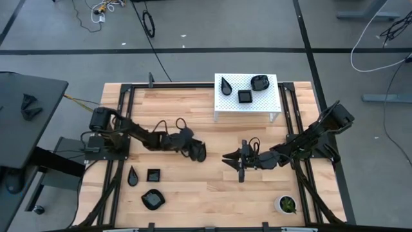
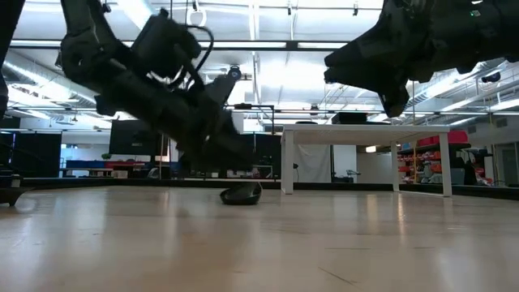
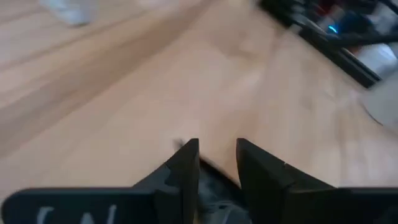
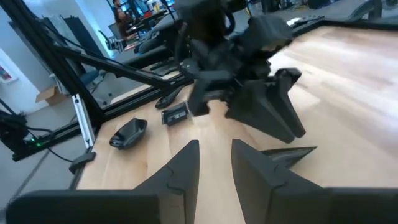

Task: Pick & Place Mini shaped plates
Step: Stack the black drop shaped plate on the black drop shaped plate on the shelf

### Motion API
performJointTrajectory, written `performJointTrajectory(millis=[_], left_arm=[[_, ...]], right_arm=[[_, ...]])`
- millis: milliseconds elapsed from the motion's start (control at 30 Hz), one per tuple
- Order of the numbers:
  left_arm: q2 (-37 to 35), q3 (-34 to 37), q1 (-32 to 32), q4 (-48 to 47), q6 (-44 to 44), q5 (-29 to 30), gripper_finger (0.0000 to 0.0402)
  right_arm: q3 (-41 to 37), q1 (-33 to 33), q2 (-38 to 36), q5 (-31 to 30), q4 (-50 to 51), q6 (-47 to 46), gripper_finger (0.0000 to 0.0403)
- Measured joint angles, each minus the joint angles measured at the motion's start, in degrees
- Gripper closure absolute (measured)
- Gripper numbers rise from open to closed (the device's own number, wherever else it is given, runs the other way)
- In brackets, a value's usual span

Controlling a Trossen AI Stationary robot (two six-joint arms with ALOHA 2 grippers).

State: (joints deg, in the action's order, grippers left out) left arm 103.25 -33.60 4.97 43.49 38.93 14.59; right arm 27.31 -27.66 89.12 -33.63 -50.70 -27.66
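High view: no readable writing anywhere. Three mini shaped plates sit on the white perforated stand at the counter's far edge: teardrop plate, square plate, rounded plate. Three more lie near the left front corner: second teardrop, second square, oval plate. Small potted plant at right front. Left tool is low at mid-counter; right tool hovers just beside it.

Low view: a dark plate lies on the counter beneath the left arm.

Left wrist view: fingers slightly apart, a dark shape between them; grip unclear.

Right wrist view: fingers apart, nothing between.
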Motion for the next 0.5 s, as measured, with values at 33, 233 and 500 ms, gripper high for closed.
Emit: performJointTrajectory(millis=[33,233,500], left_arm=[[0.0,-0.8,0.3,-0.1,-1.5,-0.8,0.0292],[-2.9,-3.0,0.3,-6.5,-5.4,-5.7,0.0315],[-10.4,-2.8,0.3,-32.1,-3.1,-3.8,0.0342]], right_arm=[[0.0,0.0,0.0,0.0,0.3,-1.0,0.0305],[0.1,0.9,0.1,0.1,4.7,-10.0,0.0303],[14.7,5.5,4.4,0.9,32.7,-19.1,0.0271]])
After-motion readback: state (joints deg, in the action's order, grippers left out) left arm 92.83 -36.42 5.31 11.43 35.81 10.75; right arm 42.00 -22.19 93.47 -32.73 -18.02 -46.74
